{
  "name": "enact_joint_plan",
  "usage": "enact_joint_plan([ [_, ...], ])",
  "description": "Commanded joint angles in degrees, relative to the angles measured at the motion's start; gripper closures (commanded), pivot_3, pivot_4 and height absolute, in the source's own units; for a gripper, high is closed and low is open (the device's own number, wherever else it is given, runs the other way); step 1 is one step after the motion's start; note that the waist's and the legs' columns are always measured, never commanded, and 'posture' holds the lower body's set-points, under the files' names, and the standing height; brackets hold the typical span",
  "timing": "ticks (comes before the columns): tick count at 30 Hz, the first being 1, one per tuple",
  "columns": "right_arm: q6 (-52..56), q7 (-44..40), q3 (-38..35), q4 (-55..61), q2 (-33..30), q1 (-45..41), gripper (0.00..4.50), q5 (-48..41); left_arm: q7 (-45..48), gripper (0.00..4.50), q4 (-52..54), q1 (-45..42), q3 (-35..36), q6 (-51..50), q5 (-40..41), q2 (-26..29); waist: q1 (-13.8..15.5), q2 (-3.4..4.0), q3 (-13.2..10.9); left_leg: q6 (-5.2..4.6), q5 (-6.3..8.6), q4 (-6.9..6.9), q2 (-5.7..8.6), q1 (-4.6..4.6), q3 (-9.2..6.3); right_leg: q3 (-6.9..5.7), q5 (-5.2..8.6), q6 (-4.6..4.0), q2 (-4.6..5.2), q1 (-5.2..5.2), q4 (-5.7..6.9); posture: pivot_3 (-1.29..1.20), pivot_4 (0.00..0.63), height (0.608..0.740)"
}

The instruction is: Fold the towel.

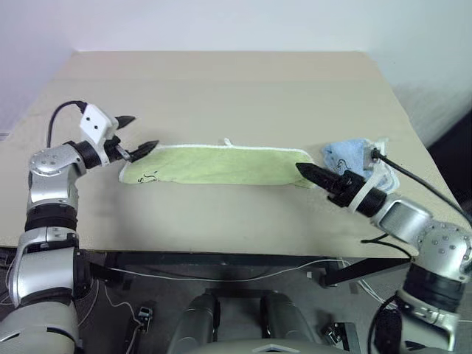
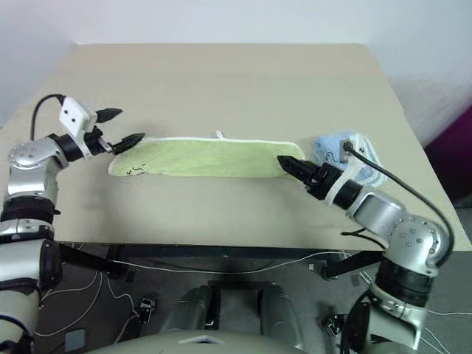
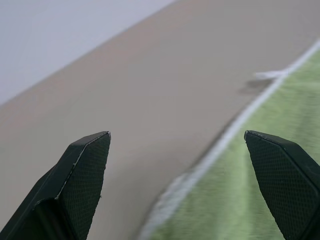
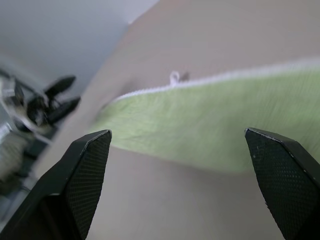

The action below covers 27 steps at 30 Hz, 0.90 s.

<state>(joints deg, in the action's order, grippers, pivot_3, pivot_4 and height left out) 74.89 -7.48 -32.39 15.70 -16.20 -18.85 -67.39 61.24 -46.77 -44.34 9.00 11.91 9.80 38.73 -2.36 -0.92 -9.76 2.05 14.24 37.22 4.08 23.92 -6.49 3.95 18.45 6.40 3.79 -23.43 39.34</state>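
Note:
The towel (image 1: 214, 164) lies flat on the table as a long, narrow yellow-green strip with white edging. A small white loop tag (image 1: 227, 141) sticks out from its far edge, and a dark marking (image 1: 150, 177) sits near its left end. My left gripper (image 1: 145, 130) hovers open just above the towel's left end, nothing between its fingers. My right gripper (image 1: 302, 169) is at the towel's right end, pointing left along it. The right wrist view shows it open and empty, with the towel (image 4: 215, 120) stretching ahead.
A crumpled light blue towel (image 1: 346, 153) lies just behind my right wrist, near the table's right side. The beige table (image 1: 221, 88) stretches bare behind the towel. Cables hang below the table's front edge (image 1: 221, 254).

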Motion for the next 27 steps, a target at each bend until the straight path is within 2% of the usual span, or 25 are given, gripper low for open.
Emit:
enact_joint_plan([
  [1,0.42,15.94,-1.77,-0.54,2.42,1.46,0.03,-14.78,2.15,0.00,6.25,0.57,-0.47,-1.90,2.43,-0.57,-0.01,0.00,0.00,0.00,0.00,0.01,0.02,0.00,0.00,0.00,0.00,0.00,0.01,0.00,0.00,0.00,0.150,0.740],
  [4,-6.04,30.83,1.91,-2.92,2.80,4.59,0.03,-29.41,3.92,0.00,9.99,2.23,-1.37,-3.68,3.37,-1.65,-0.19,0.01,0.00,0.00,0.00,0.00,0.02,0.00,0.02,0.01,0.00,0.00,0.02,0.00,0.00,0.00,0.150,0.740],
  [6,-10.60,37.75,4.95,-3.27,2.20,6.03,0.03,-35.90,4.00,0.00,11.50,3.08,-1.91,-4.14,3.29,-2.10,-0.27,0.01,0.00,0.00,0.00,-0.01,-0.01,-0.03,0.02,0.01,0.00,0.00,0.01,0.00,0.01,0.00,0.150,0.740],
  [11,-21.52,48.46,9.59,-4.78,2.71,5.81,0.03,-41.47,3.44,0.00,13.40,4.06,-2.08,-5.76,3.49,-3.40,-1.01,0.02,0.01,-0.01,0.00,-0.03,-0.04,-0.07,0.04,0.03,0.00,0.00,-0.07,0.01,0.03,0.00,0.150,0.740],
  [17,-28.47,49.56,11.92,-8.96,2.80,4.80,0.03,-40.10,3.22,0.00,15.20,4.57,-2.46,-6.87,3.97,-4.17,-1.53,0.00,0.02,-0.01,0.00,-0.03,-0.04,-0.18,0.03,0.01,0.00,0.01,-0.15,0.15,0.02,0.00,0.150,0.740],
  [27,-34.66,42.93,11.56,-19.88,2.58,-2.42,0.03,-33.36,2.83,0.00,16.68,5.59,-2.74,-7.88,4.48,-4.88,-1.57,-0.01,0.03,-0.02,0.00,-0.04,-0.06,-0.65,0.04,0.02,0.00,0.01,-0.19,0.65,-0.02,0.00,0.150,0.740],
])
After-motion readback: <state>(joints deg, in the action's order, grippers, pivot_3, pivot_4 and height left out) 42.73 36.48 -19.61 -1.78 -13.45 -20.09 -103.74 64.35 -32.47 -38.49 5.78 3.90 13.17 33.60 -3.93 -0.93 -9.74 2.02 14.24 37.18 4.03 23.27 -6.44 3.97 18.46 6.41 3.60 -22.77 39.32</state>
